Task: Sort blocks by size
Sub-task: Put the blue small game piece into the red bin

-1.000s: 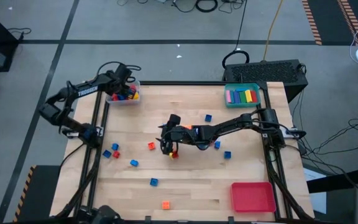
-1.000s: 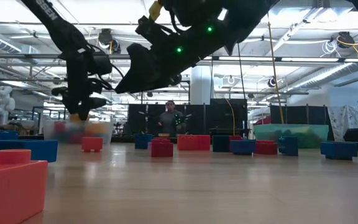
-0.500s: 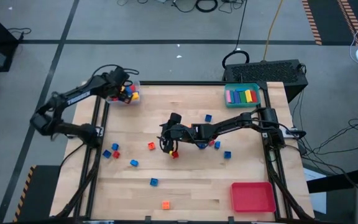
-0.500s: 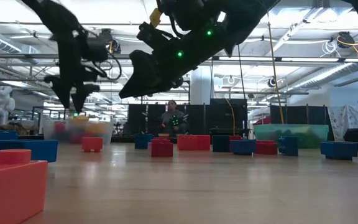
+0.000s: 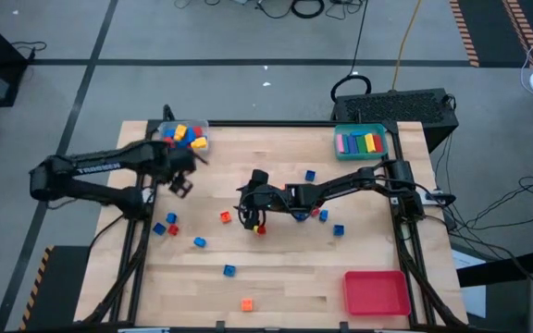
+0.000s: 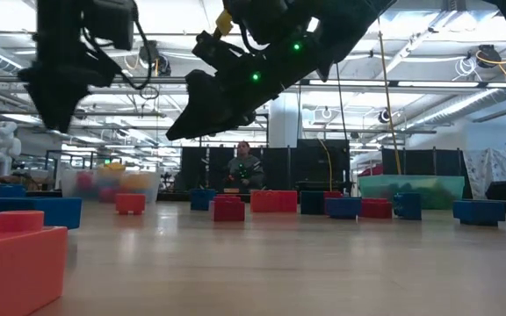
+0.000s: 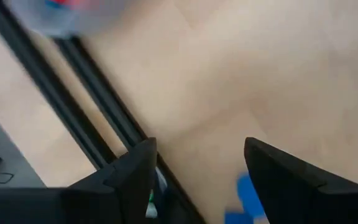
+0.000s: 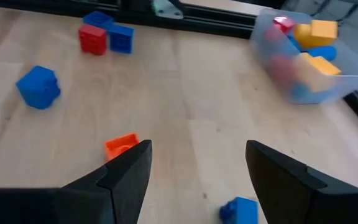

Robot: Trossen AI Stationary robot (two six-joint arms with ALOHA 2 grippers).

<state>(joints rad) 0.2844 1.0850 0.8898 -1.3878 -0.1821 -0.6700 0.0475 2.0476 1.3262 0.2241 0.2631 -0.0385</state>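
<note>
I am hovering my left tool (image 5: 181, 178) over the table (image 5: 276, 277), just in front of the clear tray (image 5: 183, 137) at the far left corner; its fingers are standing apart with nothing between them. White lettering runs along that arm, but it is too small for me to read for certain. My right tool (image 5: 248, 215) is hanging over the table's middle, fingers spread and empty, beside a red block (image 5: 259, 229) and an orange block (image 5: 225, 217). The clear tray is holding yellow, red and blue blocks (image 8: 316, 43). Long bars are lying in the teal tray (image 5: 360, 141) at the far right corner. Blue cubes (image 5: 199, 242) are sitting scattered across the table, and the red tray (image 5: 376, 292) is lying at the near right.
</note>
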